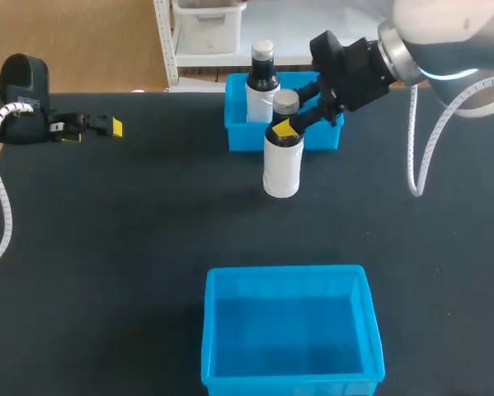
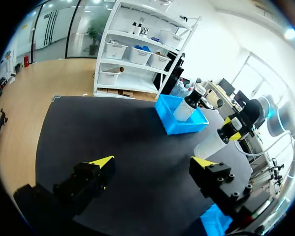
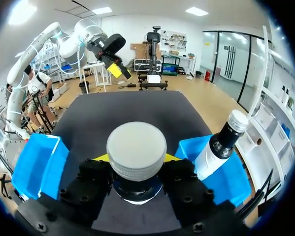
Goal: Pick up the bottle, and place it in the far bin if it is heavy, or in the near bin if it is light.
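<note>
A white bottle [image 1: 281, 161] with a black shoulder and grey cap [image 3: 136, 149] stands upright just in front of the far blue bin [image 1: 321, 136]. My right gripper [image 1: 286, 127] is shut on its neck, one yellow-tipped finger on each side under the cap. I cannot tell whether its base touches the mat. The same bottle [image 2: 210, 143] shows in the left wrist view, ahead of my left gripper [image 2: 154, 164]. My left gripper [image 1: 94, 126] hangs open and empty at the table's far left. The near blue bin [image 1: 292, 280] sits at the front, empty.
A second bottle [image 1: 261, 81] with a black neck stands in the far bin's left part, close behind the held one. In the right wrist view this second bottle [image 3: 221, 145] leans beside the gripper. Black mat [image 1: 131, 247] covers the table.
</note>
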Motion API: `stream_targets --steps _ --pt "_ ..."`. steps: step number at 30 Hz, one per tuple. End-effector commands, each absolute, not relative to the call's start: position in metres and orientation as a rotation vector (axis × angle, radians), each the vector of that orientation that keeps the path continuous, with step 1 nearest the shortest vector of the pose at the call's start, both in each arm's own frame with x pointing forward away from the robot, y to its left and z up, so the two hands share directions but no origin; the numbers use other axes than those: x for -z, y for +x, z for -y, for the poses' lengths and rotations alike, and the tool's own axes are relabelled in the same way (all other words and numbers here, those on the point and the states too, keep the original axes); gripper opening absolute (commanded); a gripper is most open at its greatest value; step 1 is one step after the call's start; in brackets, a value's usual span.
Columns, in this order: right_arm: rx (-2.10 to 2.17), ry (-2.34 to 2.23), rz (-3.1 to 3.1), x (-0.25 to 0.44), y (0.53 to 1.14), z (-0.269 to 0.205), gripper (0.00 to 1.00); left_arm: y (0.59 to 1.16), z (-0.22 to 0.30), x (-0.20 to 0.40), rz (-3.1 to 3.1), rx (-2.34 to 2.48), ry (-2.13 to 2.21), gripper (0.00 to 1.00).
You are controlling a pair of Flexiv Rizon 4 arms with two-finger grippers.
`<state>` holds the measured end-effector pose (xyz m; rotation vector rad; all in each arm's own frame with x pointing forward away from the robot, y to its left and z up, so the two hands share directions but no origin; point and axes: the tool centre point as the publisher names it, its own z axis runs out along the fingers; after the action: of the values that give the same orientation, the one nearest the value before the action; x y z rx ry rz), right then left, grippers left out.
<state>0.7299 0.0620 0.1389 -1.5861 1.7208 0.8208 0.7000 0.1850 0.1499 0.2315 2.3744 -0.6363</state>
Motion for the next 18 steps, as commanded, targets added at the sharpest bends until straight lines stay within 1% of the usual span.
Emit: stream_targets --steps 1,18 --pt "-0.810 -1.580 -1.722 -0.146 0.727 -0.058 0.00 0.700 -0.185 -0.150 -2.374 0.636 0.231 1.00" --pt "-0.745 -1.568 -1.737 -0.171 0.745 -0.031 0.00 0.700 -0.185 -0.150 -2.374 0.636 0.231 1.00"
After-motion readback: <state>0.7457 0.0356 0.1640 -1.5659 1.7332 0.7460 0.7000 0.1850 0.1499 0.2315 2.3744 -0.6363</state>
